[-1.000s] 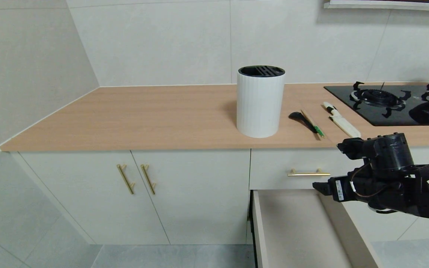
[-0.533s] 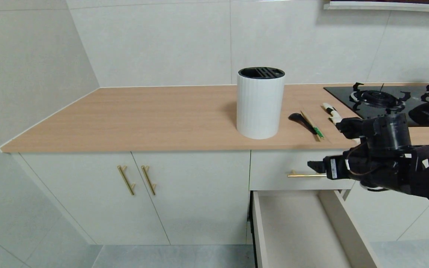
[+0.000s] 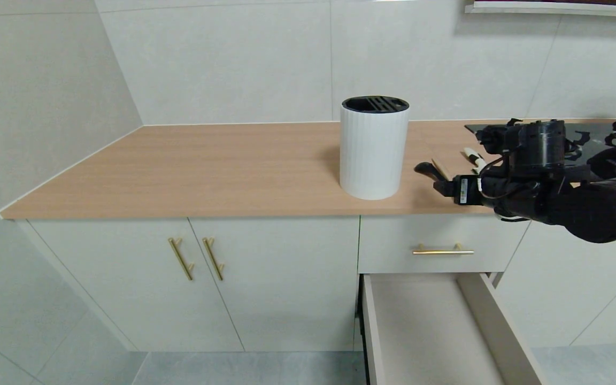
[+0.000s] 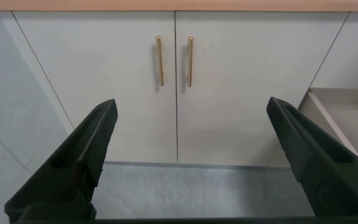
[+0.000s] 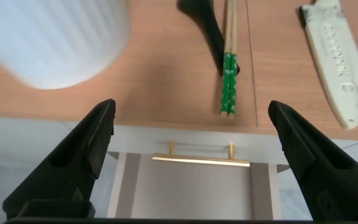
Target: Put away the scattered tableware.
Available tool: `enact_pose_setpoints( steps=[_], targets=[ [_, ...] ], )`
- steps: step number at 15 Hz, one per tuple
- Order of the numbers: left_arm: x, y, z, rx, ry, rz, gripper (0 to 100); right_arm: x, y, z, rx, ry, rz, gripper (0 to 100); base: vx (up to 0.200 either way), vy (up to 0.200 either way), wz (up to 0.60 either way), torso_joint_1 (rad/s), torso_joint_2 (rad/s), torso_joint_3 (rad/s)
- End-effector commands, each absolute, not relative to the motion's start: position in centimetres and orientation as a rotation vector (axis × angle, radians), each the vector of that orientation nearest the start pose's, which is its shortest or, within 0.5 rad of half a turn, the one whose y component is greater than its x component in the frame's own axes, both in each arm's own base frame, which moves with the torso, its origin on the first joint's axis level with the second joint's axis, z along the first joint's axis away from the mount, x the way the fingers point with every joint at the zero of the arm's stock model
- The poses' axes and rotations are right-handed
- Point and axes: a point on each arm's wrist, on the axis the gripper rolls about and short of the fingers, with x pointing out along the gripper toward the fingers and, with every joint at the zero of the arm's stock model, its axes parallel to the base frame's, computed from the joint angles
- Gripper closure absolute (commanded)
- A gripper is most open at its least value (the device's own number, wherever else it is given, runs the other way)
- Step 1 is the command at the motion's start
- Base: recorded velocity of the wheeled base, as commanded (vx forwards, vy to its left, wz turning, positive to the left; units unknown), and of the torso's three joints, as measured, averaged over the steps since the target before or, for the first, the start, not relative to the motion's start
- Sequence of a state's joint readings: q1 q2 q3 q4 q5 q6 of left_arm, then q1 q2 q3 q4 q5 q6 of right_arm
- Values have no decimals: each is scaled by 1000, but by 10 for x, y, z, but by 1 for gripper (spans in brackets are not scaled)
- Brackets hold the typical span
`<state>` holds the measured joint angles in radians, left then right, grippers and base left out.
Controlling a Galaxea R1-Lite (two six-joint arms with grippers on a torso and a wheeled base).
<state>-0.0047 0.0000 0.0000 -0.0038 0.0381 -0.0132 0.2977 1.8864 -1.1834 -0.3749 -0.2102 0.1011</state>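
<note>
Head view: I see the right gripper (image 3: 443, 187) held over the near edge of the worktop (image 3: 206, 171), a little right of the white holder (image 3: 374, 147), which stands upright near the middle of the worktop. Scattered items lie right of the holder: black spoon (image 3: 426, 169) nearest it, then chopsticks (image 3: 439, 167) alongside the spoon's handle (I cannot tell whether they touch), then the knife (image 3: 472, 156) farther right and apart, close to the hob (image 3: 602, 140). The arm hides the near ends of all three. Right wrist view: jaws spread wide with nothing between them. The green-tipped near ends of the chopsticks sit just short of the worktop's front edge, and the gold handle (image 5: 201, 160) of the shut top drawer is directly beneath. Below that, the lower drawer (image 3: 500, 331) stands pulled out. Left wrist view: left gripper (image 4: 191, 102) is low, facing the cupboard doors (image 4: 241, 81) at the left, jaws also wide apart and holding nothing.
</note>
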Motion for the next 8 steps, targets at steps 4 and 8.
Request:
enact_pose_setpoints(
  steps=[4, 8],
  targets=[
    [-23, 1, 76, -14, -3, 34, 0, 385, 98, 174, 11, 333, -14, 0, 0, 0, 0, 0, 0, 0],
    [-23, 1, 76, -14, -2, 34, 0, 395, 93, 166, 9, 345, -42, 0, 0, 0, 0, 0, 0, 0]
  ],
)
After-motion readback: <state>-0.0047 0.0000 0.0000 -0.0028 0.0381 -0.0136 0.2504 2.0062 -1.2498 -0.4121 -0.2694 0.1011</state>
